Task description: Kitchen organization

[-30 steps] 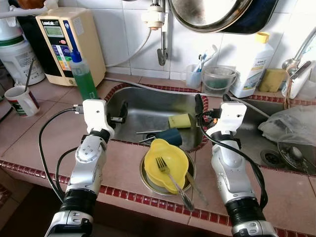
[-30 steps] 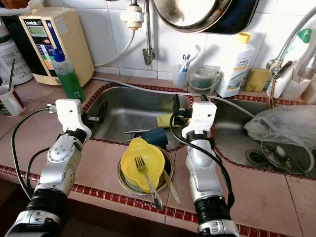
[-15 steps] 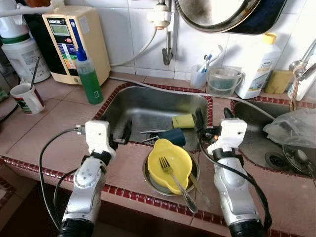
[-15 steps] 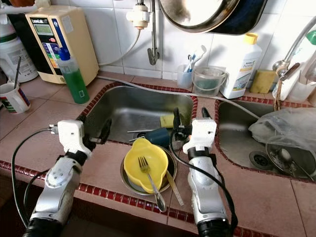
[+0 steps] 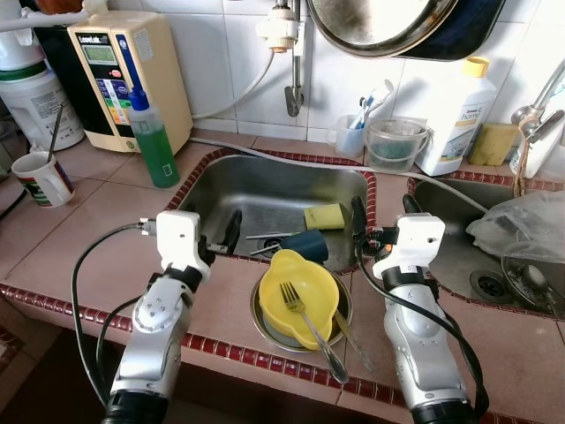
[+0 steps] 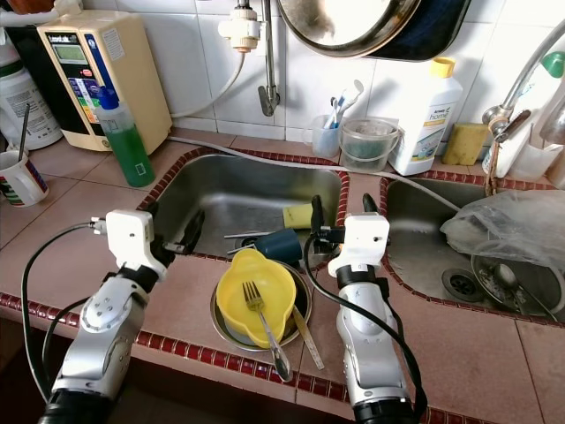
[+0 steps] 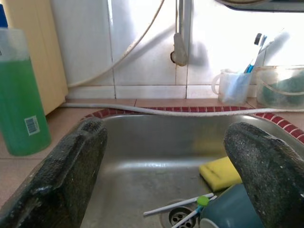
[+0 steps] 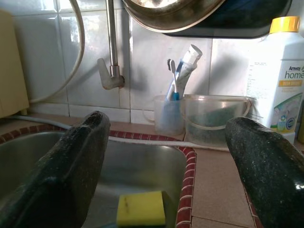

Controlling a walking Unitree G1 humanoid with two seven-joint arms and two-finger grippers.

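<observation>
Currently both pairs of fingers spread wide, holding nothing: left gripper (image 5: 221, 240) at the sink (image 5: 265, 190) rim, right gripper (image 5: 382, 208) on the divider. Nothing tidied yet, judging by layout. Yellow bowl (image 5: 298, 284) with fork (image 5: 305, 322) sits on the counter (image 5: 88, 221) between and just below the fingers; teal cup (image 5: 306, 243), sponge (image 5: 323, 215) lie in the sink.

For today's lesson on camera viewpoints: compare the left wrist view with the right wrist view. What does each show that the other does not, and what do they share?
Left wrist view alone: the green soap bottle, the dark teal cup and the sink drain with a green-tipped stick over it.

Right wrist view alone: the white detergent bottle with its yellow cap and the hanging metal pan.

Both: the yellow sponge, the steel sink, the tap, the toothbrush cup, and each end effector's open black fingers.
</observation>
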